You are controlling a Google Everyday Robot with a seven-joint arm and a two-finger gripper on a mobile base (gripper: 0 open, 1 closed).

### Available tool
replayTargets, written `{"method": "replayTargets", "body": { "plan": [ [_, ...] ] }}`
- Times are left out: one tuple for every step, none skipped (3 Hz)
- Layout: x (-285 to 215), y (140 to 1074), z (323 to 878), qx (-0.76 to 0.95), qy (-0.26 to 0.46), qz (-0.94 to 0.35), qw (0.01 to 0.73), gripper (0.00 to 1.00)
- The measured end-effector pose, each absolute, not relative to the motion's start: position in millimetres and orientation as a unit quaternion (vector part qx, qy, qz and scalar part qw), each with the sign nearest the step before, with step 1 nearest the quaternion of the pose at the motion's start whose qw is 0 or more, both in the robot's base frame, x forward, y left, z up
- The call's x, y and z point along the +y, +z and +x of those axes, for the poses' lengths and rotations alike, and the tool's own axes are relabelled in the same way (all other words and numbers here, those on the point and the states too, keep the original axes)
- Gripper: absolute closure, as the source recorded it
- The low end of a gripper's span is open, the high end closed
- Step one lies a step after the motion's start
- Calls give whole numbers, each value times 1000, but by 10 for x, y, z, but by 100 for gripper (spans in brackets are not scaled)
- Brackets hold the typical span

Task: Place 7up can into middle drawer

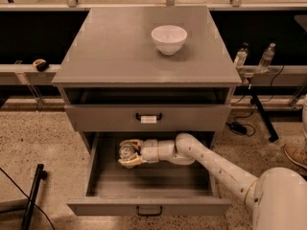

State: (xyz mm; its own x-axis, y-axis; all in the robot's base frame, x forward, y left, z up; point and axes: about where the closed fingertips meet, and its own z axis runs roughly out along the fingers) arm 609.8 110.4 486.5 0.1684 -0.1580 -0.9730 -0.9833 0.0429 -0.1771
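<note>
The middle drawer is pulled wide open at the bottom of the grey cabinet; its front has a small dark handle. My gripper reaches in from the right and is inside the drawer near its back left. It is shut on the 7up can, a small silvery can held upright with its round end facing the camera. The can is just above the drawer floor; I cannot tell if it touches it.
A grey drawer with a white tag on its handle is closed above. A white bowl stands on the cabinet top. Two bottles stand on the ledge at the right. A dark stand leans at the lower left.
</note>
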Motion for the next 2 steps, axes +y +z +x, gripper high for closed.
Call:
{"method": "replayTargets", "body": {
  "plan": [
    [1132,4701,5936,523,417,-560,489,100],
    [1173,4541,5767,535,435,-558,462,100]
  ]
}}
